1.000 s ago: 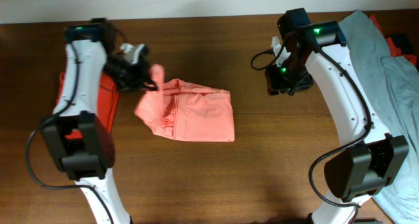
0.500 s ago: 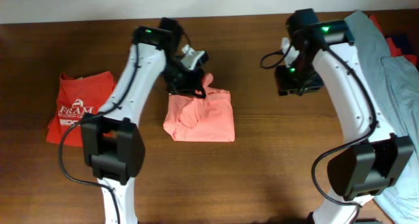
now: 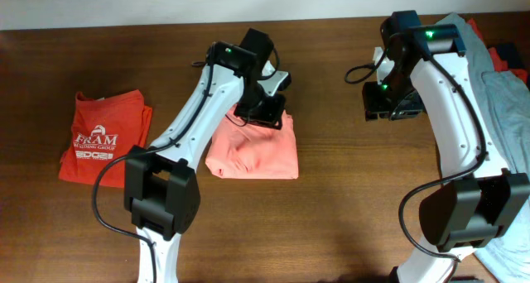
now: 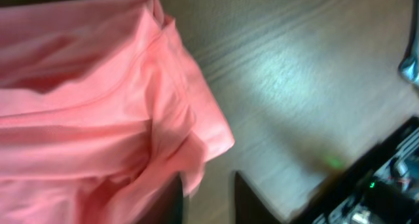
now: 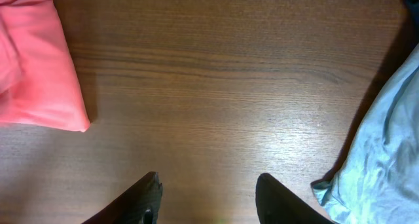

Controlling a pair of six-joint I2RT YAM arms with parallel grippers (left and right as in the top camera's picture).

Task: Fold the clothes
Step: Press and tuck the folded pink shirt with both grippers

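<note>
The salmon-pink T-shirt (image 3: 252, 151) lies folded into a compact rectangle at mid-table. My left gripper (image 3: 267, 109) hovers at its top right corner. In the left wrist view its jaws (image 4: 208, 198) stand apart, bare wood shows between them, and a loose flap of the pink shirt (image 4: 98, 106) brushes the left finger. My right gripper (image 3: 389, 109) hangs open over bare table to the right, nothing between its fingers (image 5: 208, 191). In the right wrist view the pink shirt's corner (image 5: 33, 73) shows at far left.
A folded red-orange T-shirt (image 3: 103, 138) with white lettering lies at the table's left. A grey-blue T-shirt (image 3: 497, 84) is draped along the right edge, its hem (image 5: 386, 152) close to my right gripper. More red cloth (image 3: 505, 55) peeks out at the far right.
My left arm swung right, carrying the pink shirt's left part over onto the rest, and its jaws parted and let the cloth go. The right arm drifted slightly right.
</note>
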